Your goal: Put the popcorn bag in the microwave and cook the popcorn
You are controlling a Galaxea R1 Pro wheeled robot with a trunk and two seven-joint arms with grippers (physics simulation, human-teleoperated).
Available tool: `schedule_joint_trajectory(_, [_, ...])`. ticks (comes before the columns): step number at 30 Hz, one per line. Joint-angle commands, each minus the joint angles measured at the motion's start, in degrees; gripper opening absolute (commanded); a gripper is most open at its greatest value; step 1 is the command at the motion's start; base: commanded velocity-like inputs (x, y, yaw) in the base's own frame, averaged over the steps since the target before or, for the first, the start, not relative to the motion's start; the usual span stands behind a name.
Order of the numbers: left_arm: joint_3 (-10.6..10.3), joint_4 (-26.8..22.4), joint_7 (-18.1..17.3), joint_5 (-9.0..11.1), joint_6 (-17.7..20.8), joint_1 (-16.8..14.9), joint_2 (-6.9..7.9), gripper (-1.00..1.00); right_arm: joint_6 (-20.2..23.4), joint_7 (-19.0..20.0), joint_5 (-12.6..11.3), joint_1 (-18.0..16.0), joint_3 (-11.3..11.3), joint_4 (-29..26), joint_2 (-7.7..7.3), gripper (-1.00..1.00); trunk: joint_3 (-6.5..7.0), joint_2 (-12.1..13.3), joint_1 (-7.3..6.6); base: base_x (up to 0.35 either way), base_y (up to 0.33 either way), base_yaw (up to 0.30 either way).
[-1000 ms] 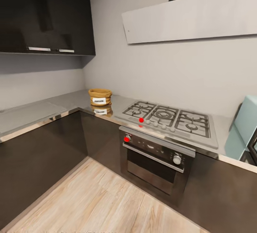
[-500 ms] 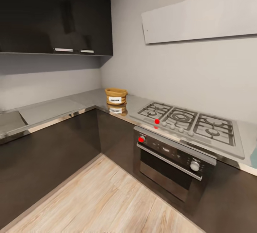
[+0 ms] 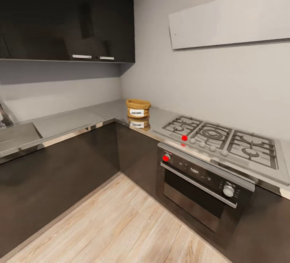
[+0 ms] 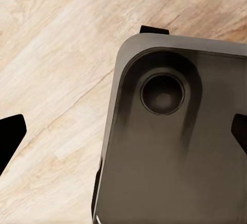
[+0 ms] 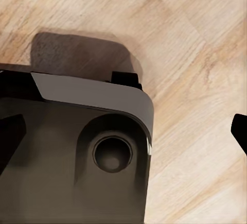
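popcorn bag (image 3: 138,108) upright on countertop (image 3: 76,118)

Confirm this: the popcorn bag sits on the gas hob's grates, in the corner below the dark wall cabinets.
Not quite. In the head view the popcorn bag sits on the grey countertop, beside the gas hob, not on its grates. It is in the corner, near the dark wall cabinets.

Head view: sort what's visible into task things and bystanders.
Task things: popcorn bag, sitting on the countertop in the corner.

Bystanders: gas hob, built-in oven, upper cabinets, range hood, wooden floor.
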Motion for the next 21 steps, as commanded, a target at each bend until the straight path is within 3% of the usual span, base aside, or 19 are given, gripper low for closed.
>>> schedule_joint_trajectory(1, [0.14,0.00,-0.02,0.39,-0.17,-0.02,-0.01,1.00,-0.25,-0.18,0.53,-0.06,-0.45,0.16,-0.03,1.00,-0.05,-0.03,0.00,0.000,0.000,0.000])
schedule_joint_trajectory(7, [0.16,-0.01,-0.02,0.41,-0.12,-0.02,0.01,1.00,0.09,0.03,0.71,-0.06,-0.35,0.15,0.04,1.00,-0.05,-0.03,0.00,0.056,0.000,0.000])
schedule_joint_trajectory(14, [0.15,-0.01,-0.02,0.46,-0.08,-0.02,0.03,1.00,0.30,0.42,5.68,-0.06,2.03,0.32,0.77,1.00,-0.05,-0.03,0.00,0.278,0.000,0.000])
schedule_joint_trajectory(21, [0.17,-0.05,-0.02,0.45,-0.08,-0.02,0.02,1.00,0.25,-0.04,6.03,-0.06,2.14,0.33,0.75,1.00,-0.05,-0.03,0.00,0.293,0.000,0.020])
